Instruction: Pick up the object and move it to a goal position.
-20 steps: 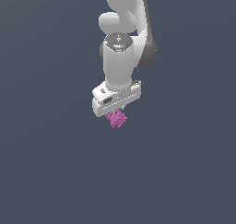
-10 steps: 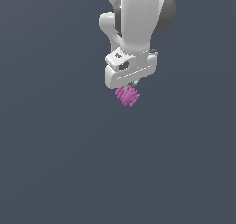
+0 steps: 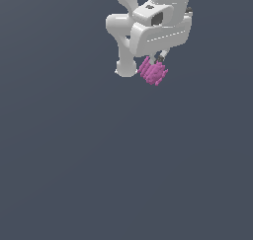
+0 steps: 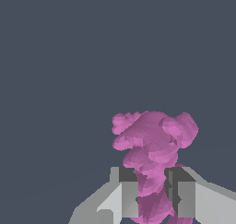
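Note:
The object (image 3: 153, 72) is a small magenta-pink lumpy cluster hanging just under the white gripper (image 3: 159, 61) near the top of the exterior view, high above the grey surface. In the wrist view the object (image 4: 152, 144) sticks out between the two fingers (image 4: 125, 191), which press on its narrow end, so the gripper (image 4: 152, 193) is shut on it. The fingers are mostly hidden behind the hand in the exterior view.
The white arm (image 3: 126, 31) reaches in from the top of the exterior view. Below it lies a plain dark grey surface (image 3: 123, 175) with nothing else on it in view.
The gripper has carried the object upward and toward the exterior view's right, and the hand has turned. The grip on the object has held.

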`<state>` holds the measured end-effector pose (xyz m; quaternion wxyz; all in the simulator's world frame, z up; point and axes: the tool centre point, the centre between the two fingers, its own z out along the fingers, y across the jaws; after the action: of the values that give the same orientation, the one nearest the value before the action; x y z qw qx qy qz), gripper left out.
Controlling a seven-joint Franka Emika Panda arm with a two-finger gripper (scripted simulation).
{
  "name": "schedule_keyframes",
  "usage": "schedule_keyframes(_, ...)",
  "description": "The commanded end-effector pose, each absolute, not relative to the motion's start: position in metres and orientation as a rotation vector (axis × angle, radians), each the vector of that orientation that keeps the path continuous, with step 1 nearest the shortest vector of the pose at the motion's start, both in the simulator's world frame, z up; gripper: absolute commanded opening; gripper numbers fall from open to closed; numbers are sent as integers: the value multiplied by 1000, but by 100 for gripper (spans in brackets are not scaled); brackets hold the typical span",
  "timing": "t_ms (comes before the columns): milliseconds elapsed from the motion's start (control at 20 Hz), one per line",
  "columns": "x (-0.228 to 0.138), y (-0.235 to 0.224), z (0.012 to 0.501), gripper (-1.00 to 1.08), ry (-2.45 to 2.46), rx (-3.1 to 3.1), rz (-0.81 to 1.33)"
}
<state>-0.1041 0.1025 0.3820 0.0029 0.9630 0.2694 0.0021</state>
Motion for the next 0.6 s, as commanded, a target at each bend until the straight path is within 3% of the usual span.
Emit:
schedule_keyframes(0, -116, 115, 406, -100, 845, 3021, 4)
schedule_keyframes(550, -148, 152, 477, -100, 845, 3024, 0)
